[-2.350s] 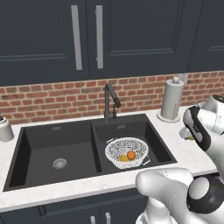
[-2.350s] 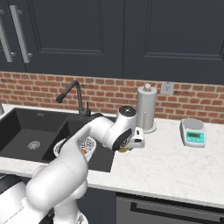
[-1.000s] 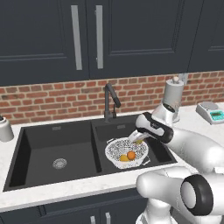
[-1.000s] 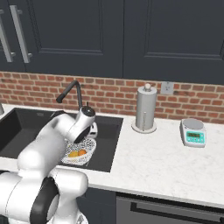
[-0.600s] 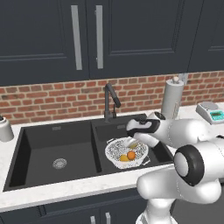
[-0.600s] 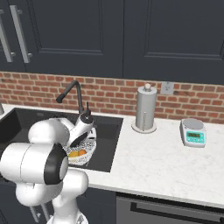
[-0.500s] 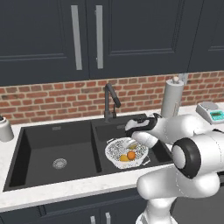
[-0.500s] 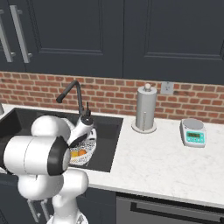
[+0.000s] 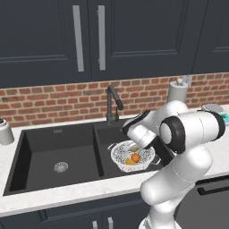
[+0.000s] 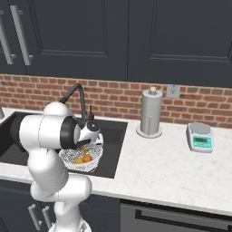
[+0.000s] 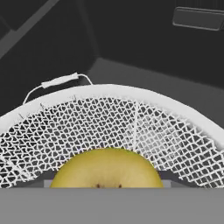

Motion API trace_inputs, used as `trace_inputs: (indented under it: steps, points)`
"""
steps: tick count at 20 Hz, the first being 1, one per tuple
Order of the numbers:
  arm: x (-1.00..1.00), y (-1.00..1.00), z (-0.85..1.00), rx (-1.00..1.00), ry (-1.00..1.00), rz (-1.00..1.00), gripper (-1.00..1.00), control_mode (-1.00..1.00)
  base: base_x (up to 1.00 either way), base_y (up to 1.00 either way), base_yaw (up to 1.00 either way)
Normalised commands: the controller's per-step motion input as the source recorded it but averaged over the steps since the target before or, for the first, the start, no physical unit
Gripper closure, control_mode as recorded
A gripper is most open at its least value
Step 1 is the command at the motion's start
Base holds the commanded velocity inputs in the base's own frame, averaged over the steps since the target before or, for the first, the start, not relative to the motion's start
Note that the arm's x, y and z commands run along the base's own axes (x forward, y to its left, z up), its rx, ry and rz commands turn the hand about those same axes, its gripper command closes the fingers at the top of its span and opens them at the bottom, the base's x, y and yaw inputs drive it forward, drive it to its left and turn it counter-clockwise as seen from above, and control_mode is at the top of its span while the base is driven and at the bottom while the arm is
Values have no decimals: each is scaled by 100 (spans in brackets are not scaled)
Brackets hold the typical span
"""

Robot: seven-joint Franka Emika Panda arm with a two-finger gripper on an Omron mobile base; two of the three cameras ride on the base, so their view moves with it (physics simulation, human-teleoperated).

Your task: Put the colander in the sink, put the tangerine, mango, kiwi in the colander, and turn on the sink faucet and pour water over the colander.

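Observation:
The white speckled colander (image 9: 120, 154) sits in the right basin of the black sink (image 9: 58, 143). A deep orange tangerine (image 9: 135, 157) and a paler yellow-orange mango (image 10: 78, 160) lie in it. My gripper (image 9: 133, 146) hangs low just over the colander (image 10: 68, 156), and my gripper (image 10: 89, 143) points down into the bowl. In the hand view a yellow-green rounded fruit, the kiwi (image 11: 107, 168), sits right at the fingers, above the colander mesh (image 11: 144, 131); the fingertips hide its lower part. The black faucet (image 9: 112, 103) stands behind the basin with no water running from it.
A paper towel roll (image 10: 151, 113) stands on the marble counter right of the sink. Farther right is a small kitchen scale (image 10: 199, 137). A pale canister (image 9: 4, 132) stands at the far left. The left basin has a silver drain (image 9: 60, 167).
My arm has swung from the counter at the right over to the sink. The hand, with the fruit, has come down low over the colander.

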Motion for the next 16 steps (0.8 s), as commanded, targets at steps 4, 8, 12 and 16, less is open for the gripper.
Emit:
trace_inputs:
  steps: [4, 8, 12, 16]
  points:
    - [6, 2, -32, 0, 1, 0, -100, -100, 0, 0, 0]
    - [-11, 0, -9, 0, 0, 0, -100, -100, 0, 0, 0]
    - [-36, 0, 3, 0, -1, 0, -100, -100, 0, 0, 0]
    - [-36, 0, 46, 0, -6, 0, -100, -100, 0, 0, 0]
